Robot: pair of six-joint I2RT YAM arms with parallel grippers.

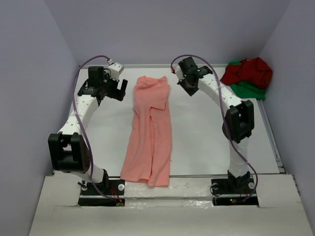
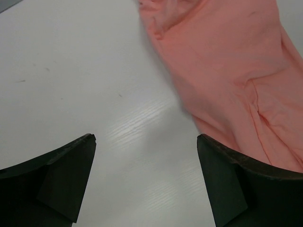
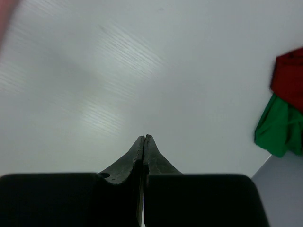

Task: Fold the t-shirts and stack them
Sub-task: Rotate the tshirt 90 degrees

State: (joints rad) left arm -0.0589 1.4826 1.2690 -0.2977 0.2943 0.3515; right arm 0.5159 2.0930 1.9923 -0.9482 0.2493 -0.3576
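Nearest my overhead camera sit the arm bases [image 1: 101,191], bolted onto a white ledge [image 1: 162,211] at the table's near edge. Beyond them I see the white table [image 1: 206,142], glossy, with faint streaks of glare and a few tiny specks under the left hand [image 2: 146,138]. Pale lilac walls [image 1: 172,29] close it in on three sides.

That left hand hangs with its fingers spread wide and nothing between them. Just to its right lies the salmon-pink shirt [image 1: 150,132], a long rumpled strip running between the two hands down to the near edge.

On the right hand [image 3: 144,138] the fingers are pressed together on nothing. Well off to its right, in the far corner, the dark red shirt [image 1: 251,71] is heaped on the green shirt [image 1: 248,90].
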